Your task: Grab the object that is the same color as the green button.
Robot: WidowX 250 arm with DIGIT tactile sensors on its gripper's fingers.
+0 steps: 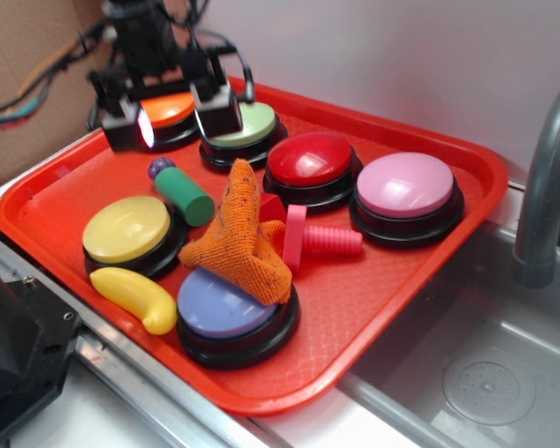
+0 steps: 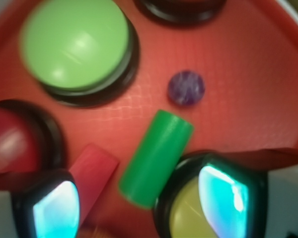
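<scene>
Cylinder (image 2: 156,157) lies below spread claw (image 2: 141,203) fingers, untouched.

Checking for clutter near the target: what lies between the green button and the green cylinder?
In the wrist view, only bare red tray separates the green button from the green cylinder; the small purple ball sits off to one side.

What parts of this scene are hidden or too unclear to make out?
- Orange button, exterior: mostly hidden behind the end effector.
- Purple button, exterior: top partly under the orange cloth.
- Yellow button, wrist: cut off by the bottom edge, behind a finger.
- Red block, wrist: blurred, its lower end hidden.
- Faucet, exterior: cut off at the right edge.
</scene>
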